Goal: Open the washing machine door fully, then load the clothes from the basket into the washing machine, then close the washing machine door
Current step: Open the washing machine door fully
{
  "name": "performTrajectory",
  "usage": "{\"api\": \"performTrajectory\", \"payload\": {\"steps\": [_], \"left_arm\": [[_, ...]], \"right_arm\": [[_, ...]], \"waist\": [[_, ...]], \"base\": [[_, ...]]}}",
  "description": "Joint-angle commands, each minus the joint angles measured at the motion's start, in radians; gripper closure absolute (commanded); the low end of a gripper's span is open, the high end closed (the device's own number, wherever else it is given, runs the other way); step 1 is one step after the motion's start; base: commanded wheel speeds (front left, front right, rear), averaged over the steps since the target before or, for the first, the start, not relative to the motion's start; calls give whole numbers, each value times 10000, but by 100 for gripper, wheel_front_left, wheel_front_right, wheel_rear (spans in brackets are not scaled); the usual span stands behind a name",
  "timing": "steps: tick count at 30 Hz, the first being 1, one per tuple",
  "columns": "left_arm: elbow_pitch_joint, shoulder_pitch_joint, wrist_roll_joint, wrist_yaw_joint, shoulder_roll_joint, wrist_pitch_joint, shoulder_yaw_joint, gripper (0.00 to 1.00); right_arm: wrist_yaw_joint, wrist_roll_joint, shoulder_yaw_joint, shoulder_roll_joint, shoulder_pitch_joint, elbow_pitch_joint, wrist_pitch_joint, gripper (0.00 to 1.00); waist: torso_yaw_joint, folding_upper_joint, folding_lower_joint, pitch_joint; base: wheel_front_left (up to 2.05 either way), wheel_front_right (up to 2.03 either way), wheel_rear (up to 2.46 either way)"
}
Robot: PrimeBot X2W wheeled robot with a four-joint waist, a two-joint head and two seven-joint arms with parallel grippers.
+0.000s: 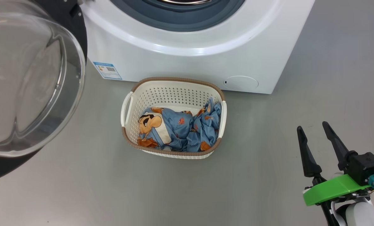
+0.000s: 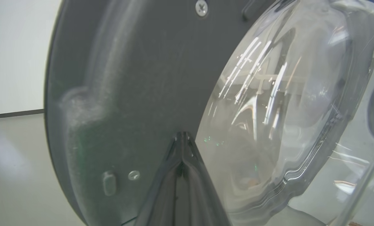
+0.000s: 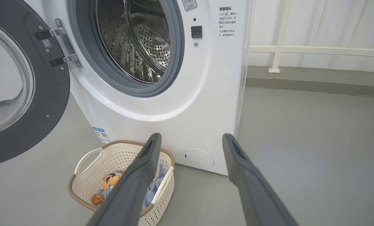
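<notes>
The washing machine door (image 1: pixel 33 78) stands swung open at the left, its clear glass bowl bulging toward me. My left gripper (image 2: pixel 182 135) is shut with nothing in it, its tips close against the door's dark inner face (image 2: pixel 127 78) beside the glass. The washing machine (image 1: pixel 190 62) shows its steel drum (image 3: pixel 136 40) inside the grey-blue gasket. On the floor in front sits the basket (image 1: pixel 174 86), holding the blue bear-print clothes (image 1: pixel 180 128). My right gripper (image 1: pixel 312 126) hovers open and empty, right of the basket. In the right wrist view the right gripper (image 3: pixel 191 136) points at the machine's lower front, with the basket (image 3: pixel 121 155) and clothes (image 3: pixel 110 182) at lower left.
Bare grey floor (image 1: pixel 331 78) stretches to the right of the machine and around the basket. A blue sticker (image 1: pixel 107 70) and a round cover (image 1: pixel 241 82) mark the machine's lower front. A white railing (image 3: pixel 300 48) runs along the wall beyond.
</notes>
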State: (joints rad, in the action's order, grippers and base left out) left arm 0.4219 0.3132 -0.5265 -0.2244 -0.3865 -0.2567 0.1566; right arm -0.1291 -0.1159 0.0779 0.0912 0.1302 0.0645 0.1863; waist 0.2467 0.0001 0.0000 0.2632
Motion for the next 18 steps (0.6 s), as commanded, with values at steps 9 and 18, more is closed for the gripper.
{"api": "performTrajectory", "payload": {"steps": [9,18], "left_arm": [[-761,-387,944,263,315,-50,954,100],[-2409,-2165,1634,479,1373,-50,884,100]], "right_arm": [[-16,61,-303,8,70,-124,84,0],[-16,-2,-338,-95,-352,50,174,0]], "waist": [[-44,-1,0,-315],[-219,-1,0,-1060]], "base": [[0,0,0],[0,0,0]]}}
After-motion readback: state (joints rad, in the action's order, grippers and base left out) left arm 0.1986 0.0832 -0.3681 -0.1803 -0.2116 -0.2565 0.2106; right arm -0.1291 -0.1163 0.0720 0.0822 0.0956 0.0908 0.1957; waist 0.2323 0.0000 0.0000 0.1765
